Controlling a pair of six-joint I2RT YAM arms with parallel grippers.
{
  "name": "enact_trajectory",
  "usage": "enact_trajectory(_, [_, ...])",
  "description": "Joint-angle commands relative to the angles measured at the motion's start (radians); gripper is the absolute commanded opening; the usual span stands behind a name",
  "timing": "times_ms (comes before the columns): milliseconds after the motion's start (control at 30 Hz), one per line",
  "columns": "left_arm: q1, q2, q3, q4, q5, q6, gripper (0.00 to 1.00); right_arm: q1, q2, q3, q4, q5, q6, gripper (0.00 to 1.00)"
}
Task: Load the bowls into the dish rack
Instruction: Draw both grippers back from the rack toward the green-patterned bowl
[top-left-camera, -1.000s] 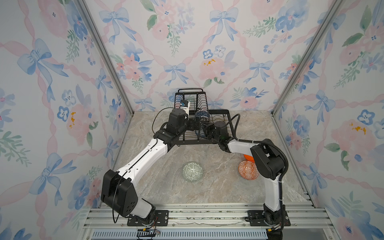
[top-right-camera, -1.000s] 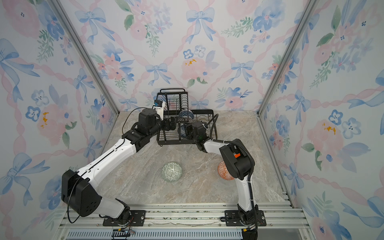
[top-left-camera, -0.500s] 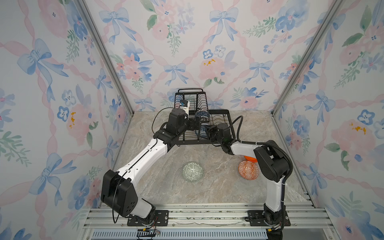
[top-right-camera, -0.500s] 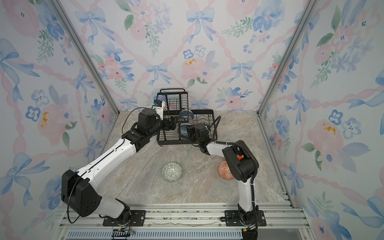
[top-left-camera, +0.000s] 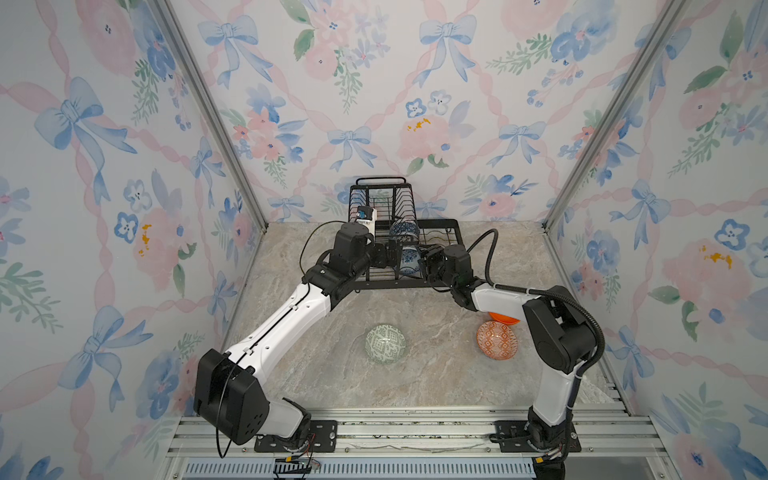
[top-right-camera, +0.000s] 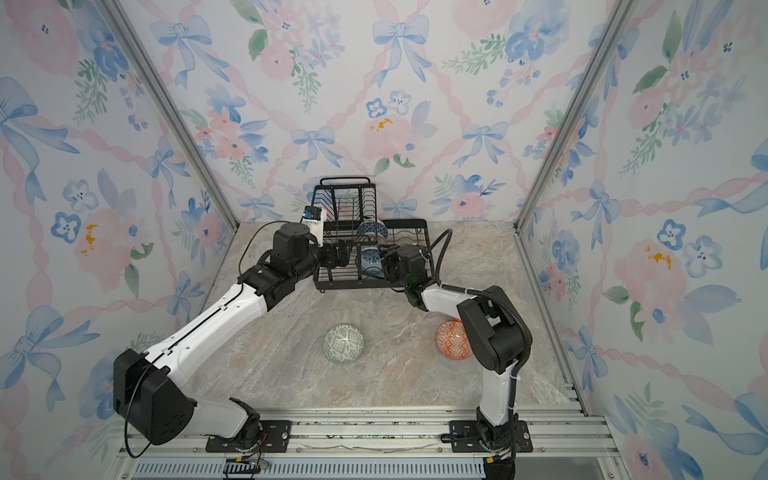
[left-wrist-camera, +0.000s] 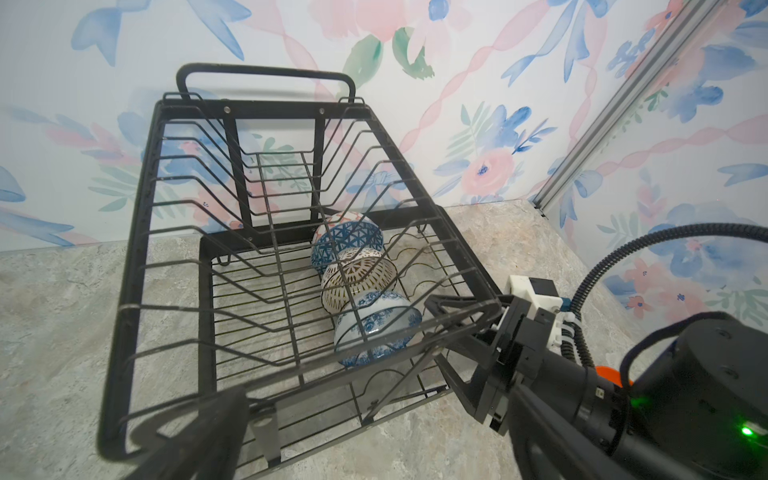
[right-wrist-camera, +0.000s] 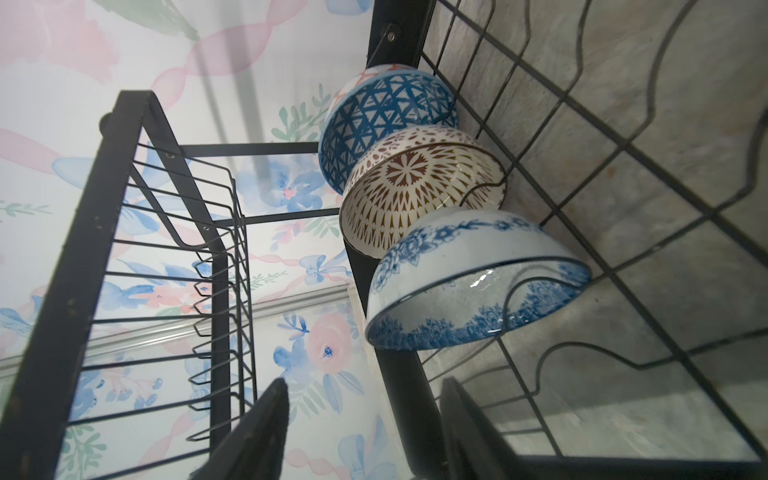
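**Bowls (right-wrist-camera: 424, 195): three loaded, three waiting**

Three bowls stand on edge in a row on the lower tray of the rack (left-wrist-camera: 137, 232). The dark-blue bowl (left-wrist-camera: 347, 241) is at the far end, the brown-and-white bowl (left-wrist-camera: 357, 278) is in the middle, and the blue floral bowl (left-wrist-camera: 376, 328) is nearest the front. Each one touches its neighbour.

The right gripper (right-wrist-camera: 363, 384) sits just to the right of the floral bowl. Its jaws are spread with nothing between them, so the bowl rests on the wires alone. The left gripper (top-left-camera: 387, 254) hangs at the rack's left side, also spread wide, and I see nothing in it.

The other three bowls are on the table (top-left-camera: 415, 386), well away from the rack and towards the robot's base. The green bowl (top-left-camera: 385, 344) lies about midway between the two arms. The patterned orange bowl (top-left-camera: 496, 340) sits further right, beside the right arm (top-left-camera: 498, 297). The plain orange bowl (top-left-camera: 503, 319) touches it or nearly does and is partly hidden under that arm's forearm.

By my reading, half the job is done and the next step is a fetch. Every remaining bowl lies behind both grippers (so either arm must pull back from the rack first). The right arm is clearly nearer the two orange bowls, while the green one is about equally far from both. The bowls are round, so no approach direction is better than another.
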Motion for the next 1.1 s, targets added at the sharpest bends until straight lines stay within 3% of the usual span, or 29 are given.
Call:
enact_trajectory(0, [-0.006,-0.050,-0.050,-0.064,-0.010,-0.030,0.98,-0.016,-0.053,-0.031,-0.029,-0.024,-0.029,0.70])
enact_trajectory(200, [-0.006,-0.157,-0.157,-0.111,-0.027,-0.064,0.98,-0.041,-0.113,-0.027,-0.146,-0.089,-0.111,0.92])
enact_trajectory(233, [-0.008,-0.177,-0.176,-0.121,-0.022,-0.072,0.98,-0.047,-0.125,-0.027,-0.171,-0.103,-0.132,1.00])
enact_trajectory(467, [-0.022,-0.273,-0.311,-0.182,0.016,-0.157,0.98,-0.067,-0.234,0.030,-0.439,-0.135,-0.367,0.97])
enact_trajectory(667, [-0.045,-0.277,-0.380,-0.234,0.038,-0.233,0.98,-0.058,-0.355,0.116,-0.691,-0.119,-0.648,0.97])
enact_trajectory(933, [-0.076,-0.196,-0.406,-0.372,0.161,-0.399,0.98,-0.013,-0.498,0.166,-0.974,0.094,-0.995,0.97])
enact_trajectory(1067, [-0.113,-0.141,-0.406,-0.464,0.205,-0.451,0.98,0.015,-0.563,0.142,-1.006,0.128,-1.090,0.97])
